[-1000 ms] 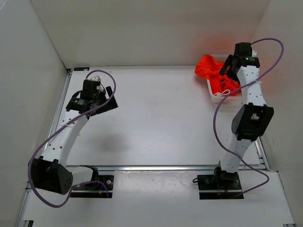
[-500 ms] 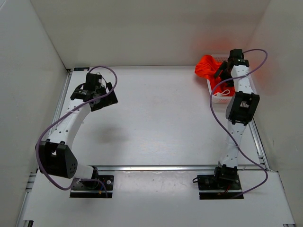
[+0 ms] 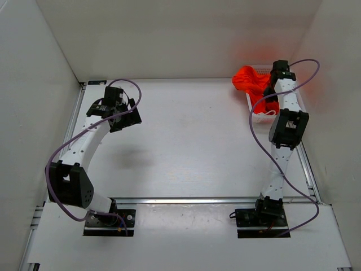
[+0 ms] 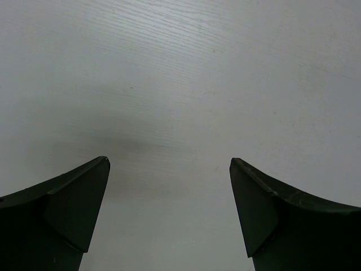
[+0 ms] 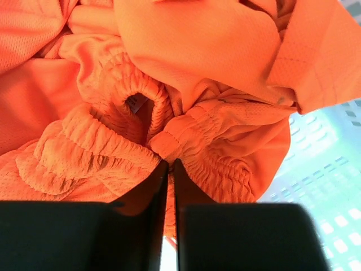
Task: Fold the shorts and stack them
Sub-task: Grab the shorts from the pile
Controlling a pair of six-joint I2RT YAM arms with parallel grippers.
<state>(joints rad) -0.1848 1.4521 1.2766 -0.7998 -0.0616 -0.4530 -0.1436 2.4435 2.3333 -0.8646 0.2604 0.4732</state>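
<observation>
The orange-red shorts (image 3: 250, 81) lie bunched in a white mesh basket (image 3: 258, 117) at the table's far right, part of them spilling over its left rim. My right gripper (image 3: 270, 90) reaches down into the pile. In the right wrist view its jaws (image 5: 170, 162) are pressed nearly together on a fold of the shorts (image 5: 186, 51) at the gathered elastic waistband. My left gripper (image 3: 127, 116) hovers over the far left of the table, wide open; the left wrist view shows only bare table between its fingers (image 4: 169, 161).
The basket's mesh floor (image 5: 330, 169) shows at the right of the right wrist view. White walls enclose the table (image 3: 186, 141) at the back and both sides. A metal rail (image 3: 197, 200) runs across in front of the arm bases.
My right gripper has dropped into the basket and closed on the shorts' waistband. The left arm has shifted a little, its gripper still open.
</observation>
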